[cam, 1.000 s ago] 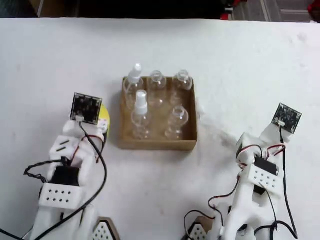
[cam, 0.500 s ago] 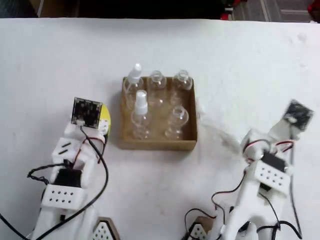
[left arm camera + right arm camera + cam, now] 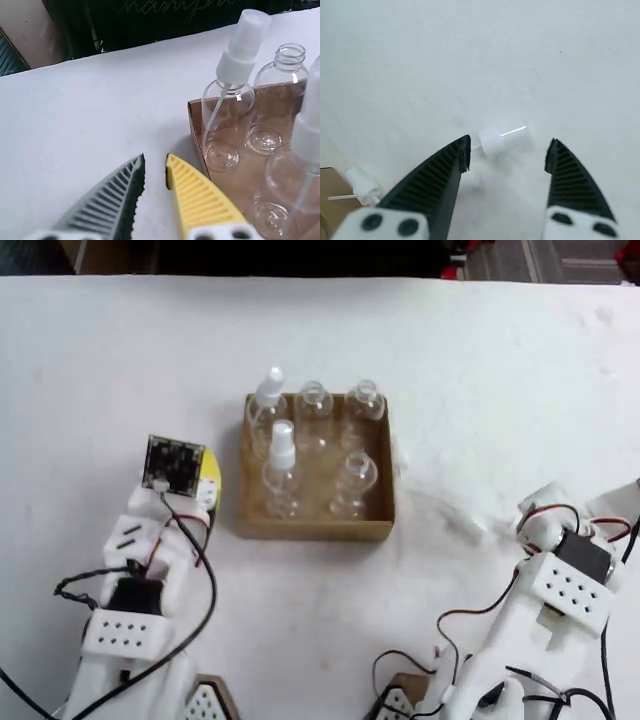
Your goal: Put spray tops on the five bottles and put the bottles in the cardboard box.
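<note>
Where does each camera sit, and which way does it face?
High view: fixed above the table, looking down on the cardboard box, left arm and right arm.
Left wrist view: on the left arm, facing past the left gripper toward the bottles.
Right wrist view: on the right arm, facing down past the right gripper at a spray top.
Shared: high and left wrist both show the cardboard box.

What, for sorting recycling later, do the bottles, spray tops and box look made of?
Bottles: probably clear glossy plastic; the box floor shows through them. Spray tops: white opaque plastic, seemingly matte. Box: brown matte cardboard, judging by its dull, flat walls.
</note>
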Controlling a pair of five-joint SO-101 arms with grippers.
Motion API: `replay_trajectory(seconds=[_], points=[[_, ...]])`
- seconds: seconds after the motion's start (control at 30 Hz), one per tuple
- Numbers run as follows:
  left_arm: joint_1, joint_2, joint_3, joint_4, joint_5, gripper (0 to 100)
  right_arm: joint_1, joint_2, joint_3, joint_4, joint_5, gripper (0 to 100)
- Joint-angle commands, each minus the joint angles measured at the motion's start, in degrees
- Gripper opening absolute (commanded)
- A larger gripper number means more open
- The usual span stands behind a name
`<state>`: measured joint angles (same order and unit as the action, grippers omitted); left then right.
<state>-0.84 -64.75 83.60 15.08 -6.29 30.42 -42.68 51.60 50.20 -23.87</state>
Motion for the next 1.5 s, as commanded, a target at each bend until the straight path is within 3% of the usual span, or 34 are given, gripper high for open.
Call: replay_trajectory(seconds=[0.0,0.23,0.57,1.0,1.47], points=[[-0.13,0.22,-0.18,-0.97,-0.44,7,0.40,-0.57,1.32,-4.79,-1.49,31.7],[-0.13,0.22,-0.18,-0.97,-0.44,7,-2.33,-0.57,3.60,-5.85,-6.77,33.3],[-0.13,0.22,-0.09,-0.97,-0.44,7,-4.35,14.90,-0.26,-9.01,-6.77,27.1],[-0.13,0.22,-0.09,-0.97,-0.44,7,-3.21,32.75,-10.46,-8.75,-6.86,26.9],[-0.13,0.22,-0.18,-0.97,-0.44,7,-4.00,39.87,-14.15,-9.01,-6.77,26.4]])
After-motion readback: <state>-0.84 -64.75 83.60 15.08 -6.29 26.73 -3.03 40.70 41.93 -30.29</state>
